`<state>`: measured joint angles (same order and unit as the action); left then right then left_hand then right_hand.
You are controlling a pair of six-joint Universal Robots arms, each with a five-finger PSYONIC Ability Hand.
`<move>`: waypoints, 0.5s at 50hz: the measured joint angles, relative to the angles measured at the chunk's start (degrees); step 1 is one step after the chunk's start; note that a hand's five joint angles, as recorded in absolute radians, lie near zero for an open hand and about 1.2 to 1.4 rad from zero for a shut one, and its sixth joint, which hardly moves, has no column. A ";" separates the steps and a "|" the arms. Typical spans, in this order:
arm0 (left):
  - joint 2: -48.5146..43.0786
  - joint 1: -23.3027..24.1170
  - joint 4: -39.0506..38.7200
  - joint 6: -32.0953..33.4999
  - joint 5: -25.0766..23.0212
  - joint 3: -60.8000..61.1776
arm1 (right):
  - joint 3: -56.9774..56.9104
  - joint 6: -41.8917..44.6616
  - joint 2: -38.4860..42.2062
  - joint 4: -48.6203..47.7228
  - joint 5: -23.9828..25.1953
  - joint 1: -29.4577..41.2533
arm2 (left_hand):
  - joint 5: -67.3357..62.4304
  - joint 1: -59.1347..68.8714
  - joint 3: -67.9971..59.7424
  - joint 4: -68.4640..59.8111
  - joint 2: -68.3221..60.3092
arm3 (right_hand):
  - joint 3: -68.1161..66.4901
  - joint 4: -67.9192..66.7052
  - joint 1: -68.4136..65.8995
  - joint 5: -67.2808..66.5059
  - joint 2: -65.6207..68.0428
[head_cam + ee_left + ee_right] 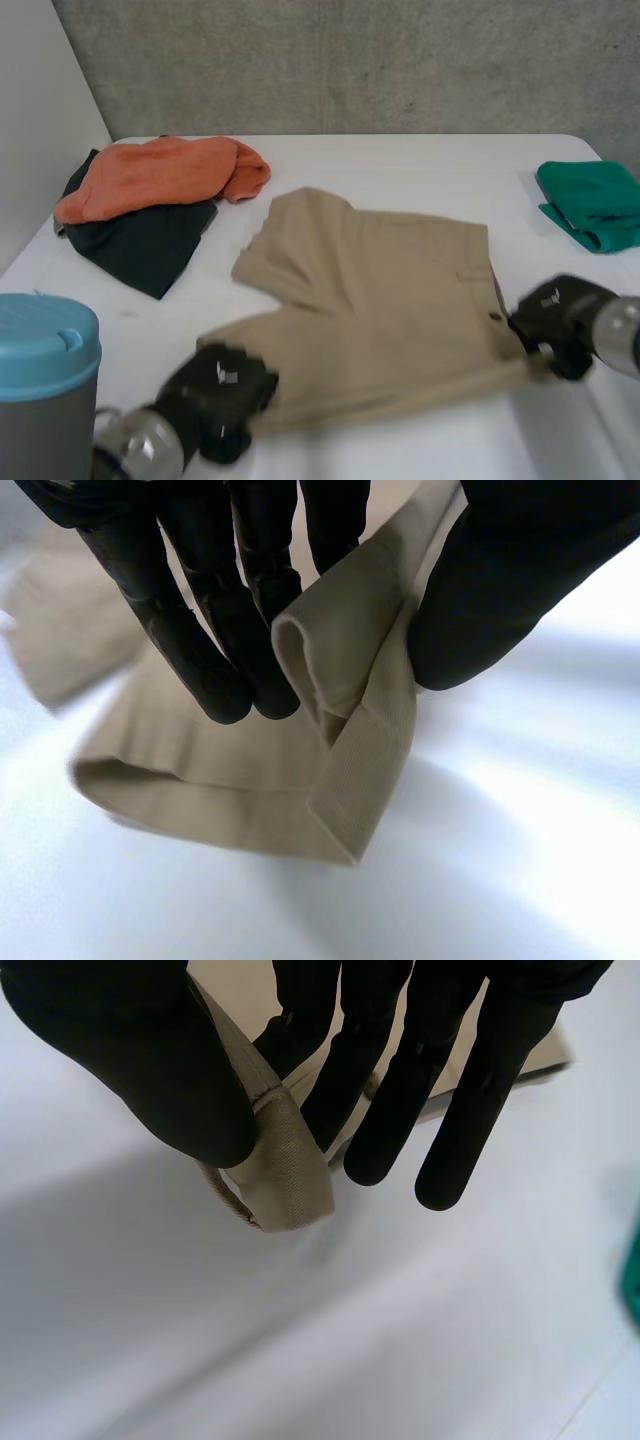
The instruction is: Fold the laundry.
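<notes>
Shorts (390, 290) (beige), left hand (225, 388) pinching hem (345, 780), right hand (555, 312) pinching waistband (285, 1175)

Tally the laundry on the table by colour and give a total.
Tan shorts: 1
Orange cloth: 1
Dark cloth, partly under the orange one: 1
Green cloth: 1
Total: 4
</notes>
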<state>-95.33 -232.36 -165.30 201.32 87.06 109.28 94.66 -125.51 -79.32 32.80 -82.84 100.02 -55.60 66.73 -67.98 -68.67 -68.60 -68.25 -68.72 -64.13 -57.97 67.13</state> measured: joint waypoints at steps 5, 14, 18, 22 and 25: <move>0.87 2.41 11.13 -0.73 -2.59 -1.08 | 1.85 6.82 -2.25 8.87 1.63 -1.72 | 0.00 0.00 0.00 0.00 0.00 | 0.00 0.00 0.00 0.01 0.00; -5.57 2.24 12.79 1.91 -2.43 -12.47 | -1.63 4.63 1.77 6.74 4.01 -1.76 | -1.41 0.00 -0.02 0.00 0.00 | 0.00 0.00 0.00 0.01 0.00; -12.51 -0.30 4.74 5.68 0.39 -21.75 | -6.52 -2.89 6.21 -1.52 2.69 -0.27 | -1.41 0.00 -0.04 0.00 0.00 | 0.00 0.00 0.00 0.01 0.00; -21.53 -2.47 -4.27 9.84 3.74 -33.68 | -10.88 -9.61 10.93 -12.90 0.03 1.50 | -1.41 0.00 -0.04 0.00 0.00 | 0.00 0.00 0.00 0.01 0.00; -26.58 -3.19 -8.15 11.63 5.09 -40.29 | -12.50 -11.71 13.38 -19.84 -1.60 2.50 | -1.41 0.00 -0.04 0.00 0.00 | 0.00 0.00 0.01 0.01 0.00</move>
<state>-121.92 -235.55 -173.45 212.95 92.15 68.99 82.16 -137.22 -65.94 12.96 -84.44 102.52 -57.01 66.73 -68.02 -68.67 -68.61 -68.26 -68.72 -64.13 -57.96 67.14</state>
